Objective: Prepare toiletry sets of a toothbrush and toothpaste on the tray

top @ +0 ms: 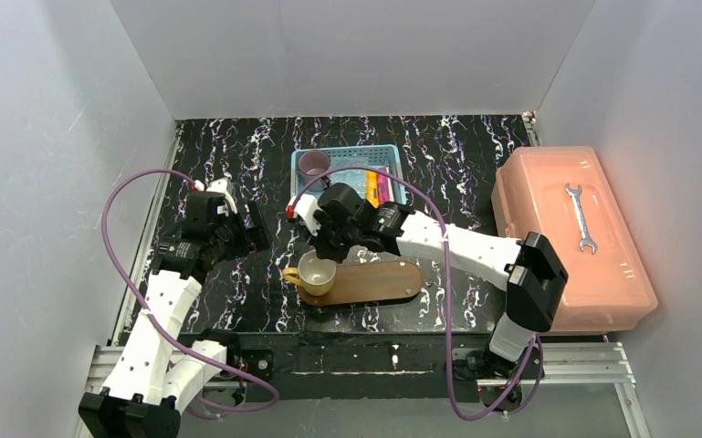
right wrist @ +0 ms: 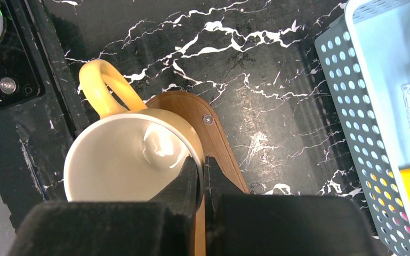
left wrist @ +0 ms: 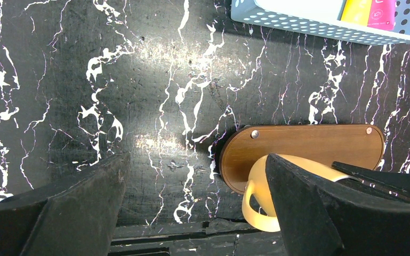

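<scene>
- A yellow mug is standing upright, its handle pointing left;
- a light-blue perforated basket is holding a mauve cup in its left corner;
- a wrench is lying on the salmon-pink box at the right.

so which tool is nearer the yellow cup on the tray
Right. The right tool pinches the rim of the yellow cup; the left tool hangs open over the table to the cup's left, not touching it.
</scene>
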`<state>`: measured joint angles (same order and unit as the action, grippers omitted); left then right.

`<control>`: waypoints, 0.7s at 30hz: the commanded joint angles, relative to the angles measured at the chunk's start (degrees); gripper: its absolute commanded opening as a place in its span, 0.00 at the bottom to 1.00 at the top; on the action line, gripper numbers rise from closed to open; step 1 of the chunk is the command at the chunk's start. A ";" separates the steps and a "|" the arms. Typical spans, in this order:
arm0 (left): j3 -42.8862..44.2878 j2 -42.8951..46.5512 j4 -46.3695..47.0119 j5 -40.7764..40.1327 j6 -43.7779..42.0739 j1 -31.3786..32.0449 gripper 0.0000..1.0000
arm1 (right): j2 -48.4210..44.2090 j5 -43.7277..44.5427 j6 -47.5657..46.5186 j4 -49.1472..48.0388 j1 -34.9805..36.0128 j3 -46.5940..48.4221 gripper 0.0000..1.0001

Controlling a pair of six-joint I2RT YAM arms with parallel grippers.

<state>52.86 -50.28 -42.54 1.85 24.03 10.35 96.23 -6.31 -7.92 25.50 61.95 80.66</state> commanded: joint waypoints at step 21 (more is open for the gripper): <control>-0.06 0.53 -1.49 -0.88 -0.15 0.08 0.98 | 1.99 -0.06 0.39 -7.21 1.33 1.65 0.01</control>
<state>52.86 -50.28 -42.54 1.85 24.03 10.35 98.02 -6.15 -7.90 23.35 62.78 80.66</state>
